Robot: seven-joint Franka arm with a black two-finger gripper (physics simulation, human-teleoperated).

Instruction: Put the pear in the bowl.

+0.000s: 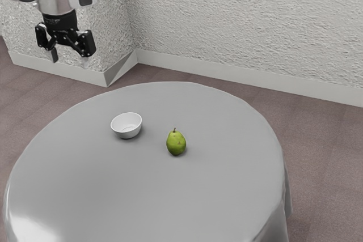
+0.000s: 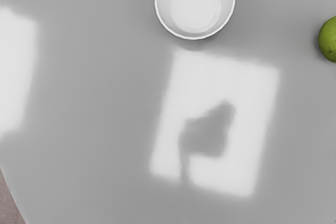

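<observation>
From my station I've got one pear (image 1: 176, 143) on the round table (image 1: 113, 191), standing on the grey surface to the exterior view's right of the white bowl (image 1: 126, 126). It is near the bowl but not touching it, and outside it.

The pear is green with a yellowish cast, smooth and a little glossy, its skin marked by a few small darker specks. It has a full, rounded bottom and narrows to a blunt neck, with a short dark stem (image 1: 174, 130) on top. I read it as upright: broad end down on the table, stem end up, long axis close to vertical, with the neck tipped very slightly toward the exterior view's left. In my wrist view I get part of its rounded green side, cut off by the picture's edge.

The bowl sits upright, mouth up, and I can see its bare inner floor. My gripper (image 1: 70, 56) hangs in the air, well apart from both pear and bowl, its two fingers spread with nothing between them.
</observation>
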